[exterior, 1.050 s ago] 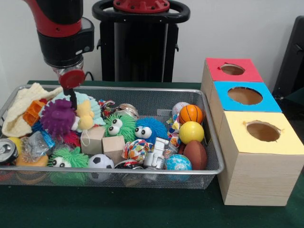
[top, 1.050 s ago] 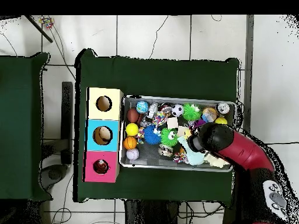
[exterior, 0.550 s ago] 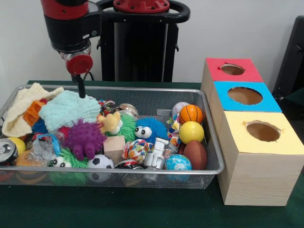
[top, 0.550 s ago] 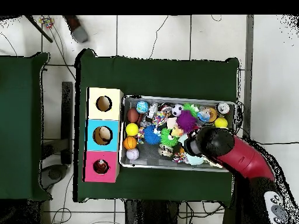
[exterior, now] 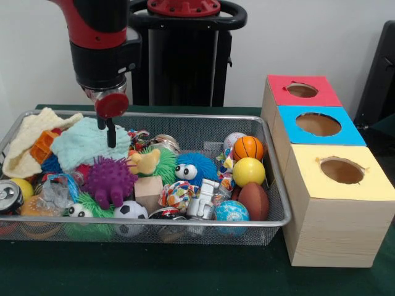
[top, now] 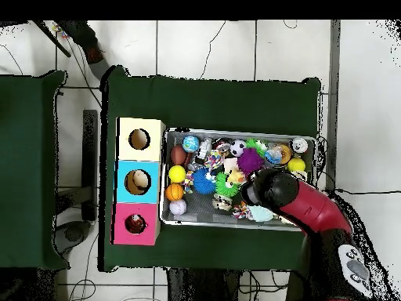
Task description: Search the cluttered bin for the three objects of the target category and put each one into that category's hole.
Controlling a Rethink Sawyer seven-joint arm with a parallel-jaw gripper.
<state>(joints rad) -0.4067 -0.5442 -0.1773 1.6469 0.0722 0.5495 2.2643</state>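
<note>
Gripper hovering over the bin's cluttered end, nothing in its grasp

The gripper [exterior: 111, 132] hangs just above the mint cloth [exterior: 86, 143], its thin fingers looking pressed together and empty; the purple spiky ball [exterior: 110, 180] sits below, with balls like the orange basketball [exterior: 248, 147] waiting at the bin's [exterior: 185, 116] other end near the boxes [exterior: 321, 126]. Risk: dropping here could snag the cloth or shove toys around
</note>
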